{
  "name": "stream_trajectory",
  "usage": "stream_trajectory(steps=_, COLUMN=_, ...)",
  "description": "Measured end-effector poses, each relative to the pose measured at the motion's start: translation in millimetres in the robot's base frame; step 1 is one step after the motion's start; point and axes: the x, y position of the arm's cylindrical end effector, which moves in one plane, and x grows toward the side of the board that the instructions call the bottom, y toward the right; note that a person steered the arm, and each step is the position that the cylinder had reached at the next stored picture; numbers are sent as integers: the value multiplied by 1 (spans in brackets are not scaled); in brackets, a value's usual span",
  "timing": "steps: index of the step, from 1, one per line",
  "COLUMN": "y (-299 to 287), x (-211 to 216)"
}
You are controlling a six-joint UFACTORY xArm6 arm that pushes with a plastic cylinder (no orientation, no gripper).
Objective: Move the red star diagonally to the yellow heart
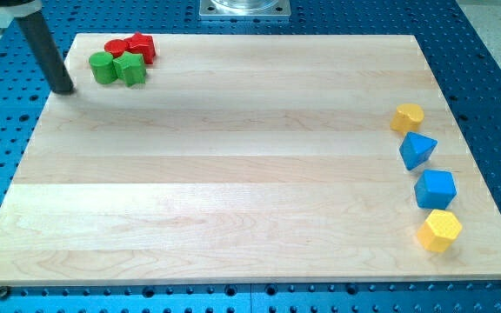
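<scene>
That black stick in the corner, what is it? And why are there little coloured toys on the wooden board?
The black stick is the end of a robot arm. Its bottom end, my tip, slides on the wooden board and pushes blocks; it holds nothing. There is only one picture, looking down at the board. Right of my tip, at the view's top left, sits a bunch: a red star, a red round block, a green round block and a green star. My tip is not touching them. On the view's right edge stand a yellow heart, two blue blocks and a yellow block.
</scene>
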Motion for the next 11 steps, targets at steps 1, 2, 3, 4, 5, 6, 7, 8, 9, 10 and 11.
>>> stream_trajectory(steps=1, y=5, x=-54)
stream_trajectory(steps=2, y=32, x=-72)
stream_trajectory(steps=3, y=129, x=-74)
stream_trajectory(steps=4, y=199, x=-73)
stream_trajectory(steps=5, y=199, x=-75)
stream_trajectory(steps=6, y=206, x=-84)
stream_trajectory(steps=7, y=234, x=-85)
stream_trajectory(steps=8, y=298, x=-84)
stream_trajectory(steps=9, y=346, x=-48)
stream_trajectory(steps=10, y=315, x=-57)
stream_trajectory(steps=11, y=319, x=-97)
